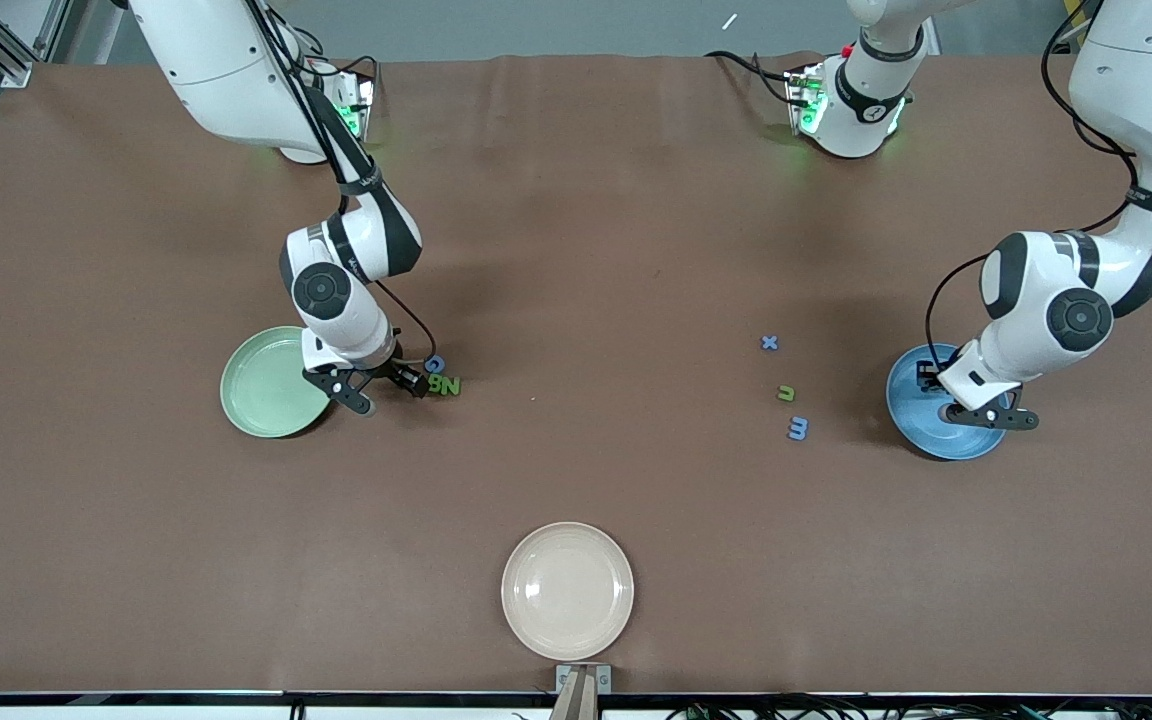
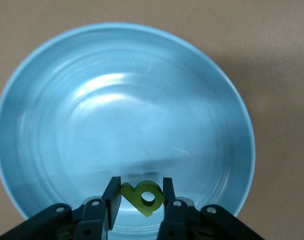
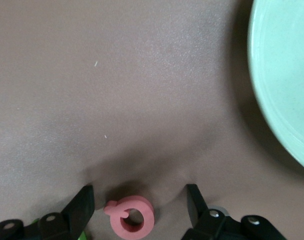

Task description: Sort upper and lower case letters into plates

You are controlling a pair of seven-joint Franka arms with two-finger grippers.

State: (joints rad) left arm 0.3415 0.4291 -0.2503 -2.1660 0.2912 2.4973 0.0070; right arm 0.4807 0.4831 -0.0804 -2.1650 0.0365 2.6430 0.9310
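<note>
Both arms are mid-sort, each busy with one letter. The left gripper hangs over the blue plate at the left arm's end of the table, its fingers clamped on a small green letter that sits between the pads above the plate's floor; this looks like the moment just before a drop, so the next move there calls only for opening the fingers and lifting clear. The right gripper is low over the table just beside the pale green plate, at the right arm's end. Its fingers stand apart, one on each side of the red Q, which lies flat on the table and is not touched by either pad as far as the wrist view shows. I judge this to be the grasp step for that letter: the fingers need to come together on the Q, then carry it sideways over the green plate's rim. In the front view a blue letter and two green capitals lie close by that gripper, so the closing must take the Q alone. Still loose on the table, between the two plates and nearer the blue one, are a blue x, a green small letter and a blue m. A cream plate lies nearest the front camera, with nothing on it.
</note>
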